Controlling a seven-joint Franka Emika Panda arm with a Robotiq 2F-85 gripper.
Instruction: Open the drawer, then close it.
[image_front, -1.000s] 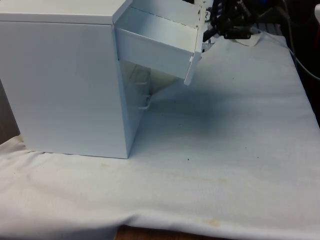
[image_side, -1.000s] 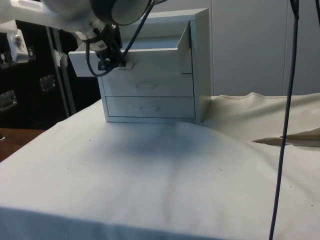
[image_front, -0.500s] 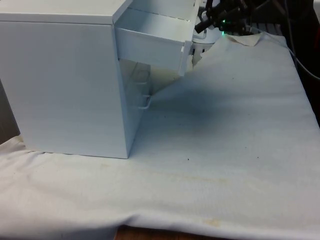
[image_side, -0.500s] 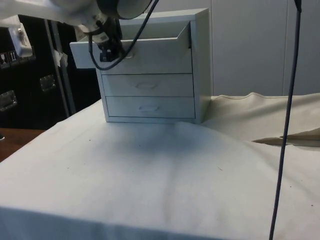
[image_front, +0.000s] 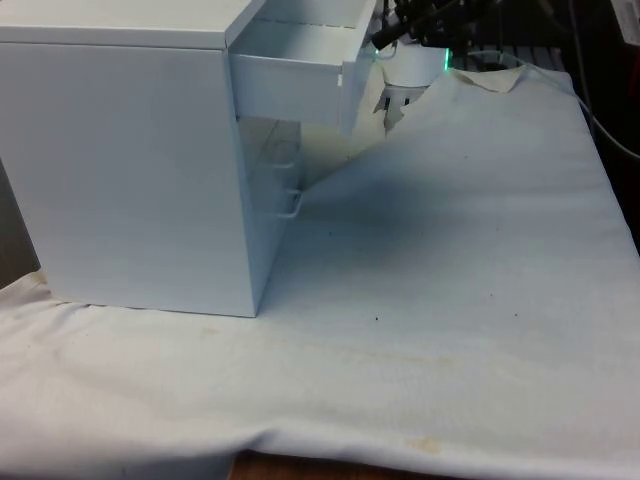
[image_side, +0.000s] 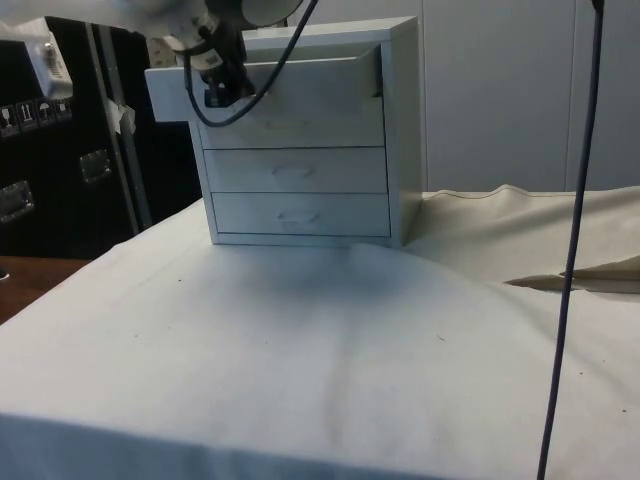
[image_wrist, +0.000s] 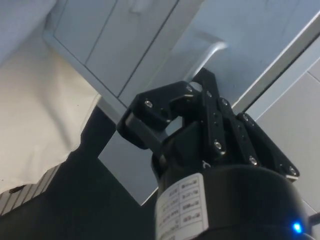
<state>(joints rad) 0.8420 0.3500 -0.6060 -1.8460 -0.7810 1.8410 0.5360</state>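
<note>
Drawer (image_side: 270, 90), the top one of a white chest (image_front: 130, 160) on the cloth-covered table (image_front: 450, 300), stands partly pulled out, its front panel tilted. Its handle (image_wrist: 207, 52) lies between the black gripper (image_wrist: 187, 85) fingers, which are clenched around it. Two lower drawers (image_side: 295, 190) sit flush.
</note>
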